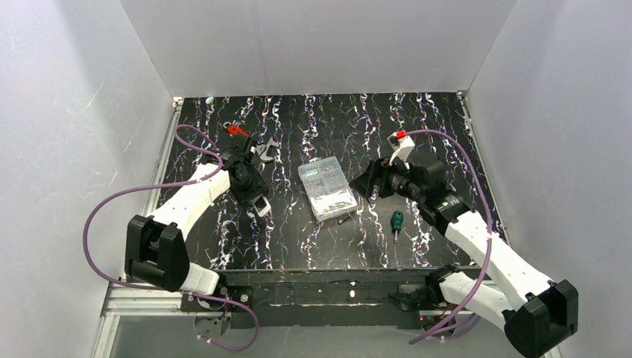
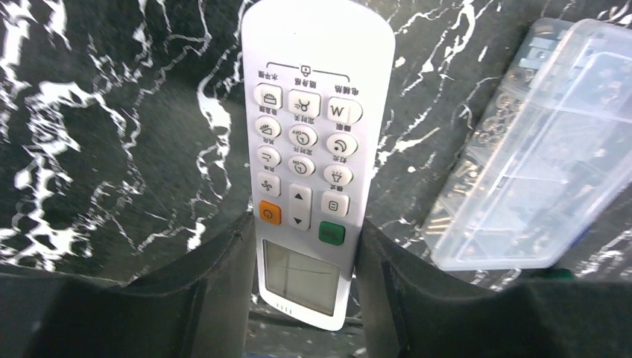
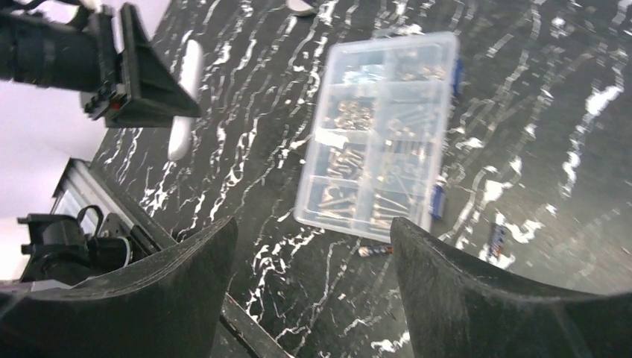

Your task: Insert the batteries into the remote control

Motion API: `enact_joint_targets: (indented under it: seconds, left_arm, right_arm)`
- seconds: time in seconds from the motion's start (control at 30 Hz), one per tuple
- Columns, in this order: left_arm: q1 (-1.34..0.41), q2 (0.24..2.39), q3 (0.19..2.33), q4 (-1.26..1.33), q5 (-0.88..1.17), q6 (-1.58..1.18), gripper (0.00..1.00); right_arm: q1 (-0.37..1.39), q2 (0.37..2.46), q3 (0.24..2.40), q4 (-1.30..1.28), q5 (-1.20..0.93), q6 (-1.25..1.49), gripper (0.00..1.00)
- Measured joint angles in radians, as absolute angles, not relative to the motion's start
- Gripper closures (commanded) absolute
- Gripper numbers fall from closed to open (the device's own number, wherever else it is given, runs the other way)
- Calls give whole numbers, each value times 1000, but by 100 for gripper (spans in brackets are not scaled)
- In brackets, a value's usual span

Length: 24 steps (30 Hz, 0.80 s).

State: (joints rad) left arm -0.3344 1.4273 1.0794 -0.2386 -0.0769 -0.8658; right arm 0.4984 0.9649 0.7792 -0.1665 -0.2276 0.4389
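- Left end effector (image 2: 305, 250), lower centre, clamps the remote control (image 2: 313, 134) at its display end;
- right end effector (image 3: 311, 239) gapes wide, empty; clear box (image 3: 380, 127) at frame centre on tabletop (image 3: 559, 89).

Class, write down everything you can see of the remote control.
The remote is a slim white plastic handset, face toward the left wrist camera: rows of round white buttons, an arrow rocker, orange and green buttons, a blank display. The left gripper clamps its display end by both long edges. The clear box lies apart from it. Its back is hidden; whether it touches the table is unclear.
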Motion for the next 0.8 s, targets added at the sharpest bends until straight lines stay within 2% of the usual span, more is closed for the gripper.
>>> enact_joint_targets:
  seconds: [0.4, 0.6, 0.8]
  left_arm:
    - [-371, 1445, 1176, -285, 51, -1139, 95]
    - [-382, 1445, 1192, -300, 89, -1279, 94]
    - [-389, 1434, 1207, -292, 128, -1383, 94]
  right_arm:
    - [789, 1080, 725, 162, -156, 476, 17]
    - [853, 1199, 682, 347, -86, 476, 17]
    - [873, 1292, 692, 423, -62, 468, 17]
